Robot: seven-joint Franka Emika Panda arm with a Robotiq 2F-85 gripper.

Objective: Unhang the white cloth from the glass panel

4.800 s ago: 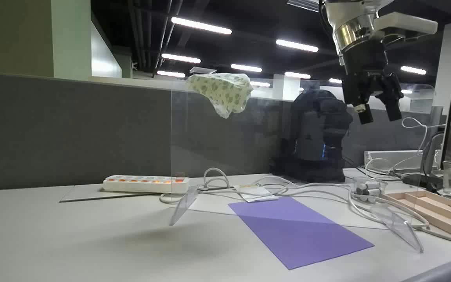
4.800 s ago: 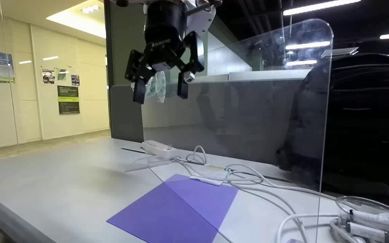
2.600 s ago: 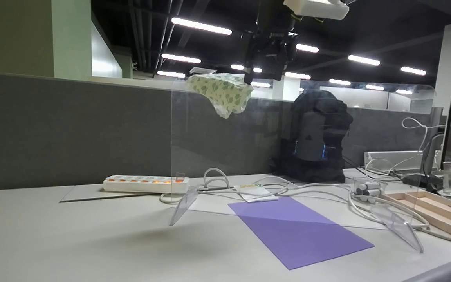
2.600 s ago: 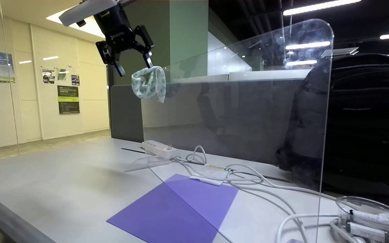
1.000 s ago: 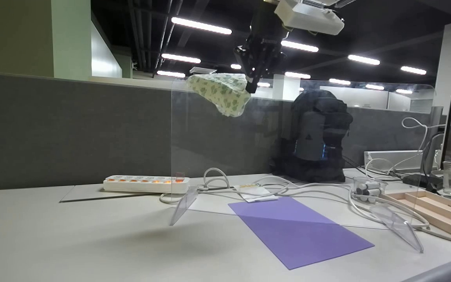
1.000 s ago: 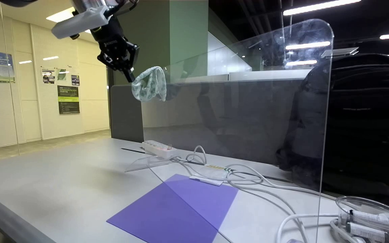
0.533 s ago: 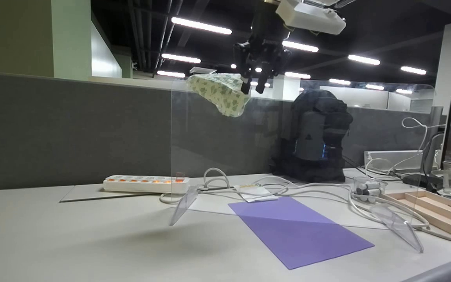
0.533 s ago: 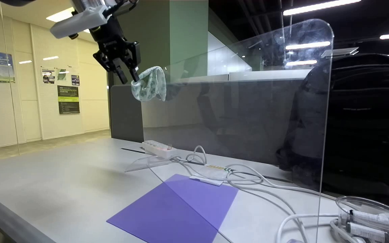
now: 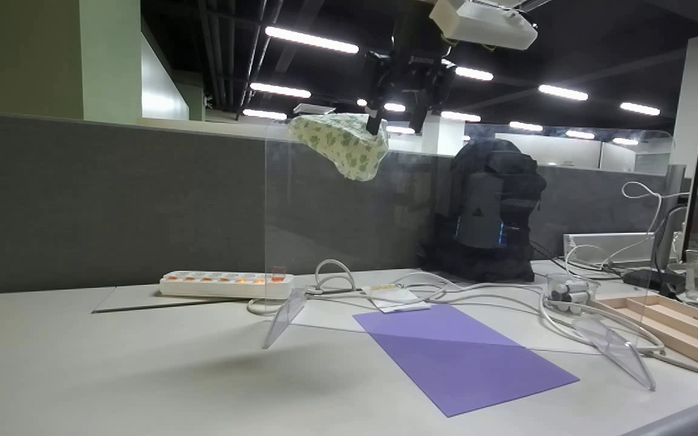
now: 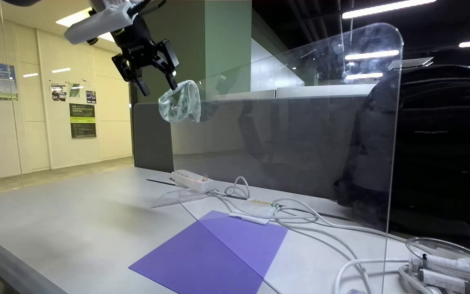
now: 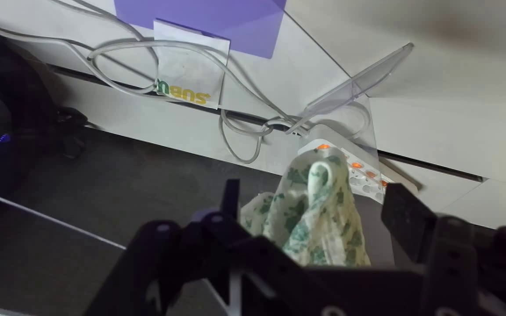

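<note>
Wrist view showed the cloth point(image 11: 319, 219) as thin, crinkled fabric, pale with green leaf-like prints, one fold curling into a soft loop. It hung over the top edge of the clear panel point(image 10: 296, 122), near one end of that upright, round-cornered sheet. The tool point(image 10: 158, 87) was released, its blunt black fingers point(image 11: 231, 193) spread well apart near the cloth; whether either touched the fabric could not be told. Below, a smooth purple sheet point(image 9: 464, 363) lay flat on the pale tabletop point(image 9: 143, 369), along with looping white cords point(image 11: 165, 43) and a boxy power strip point(image 9: 225, 287), its switches glowing orange.
</note>
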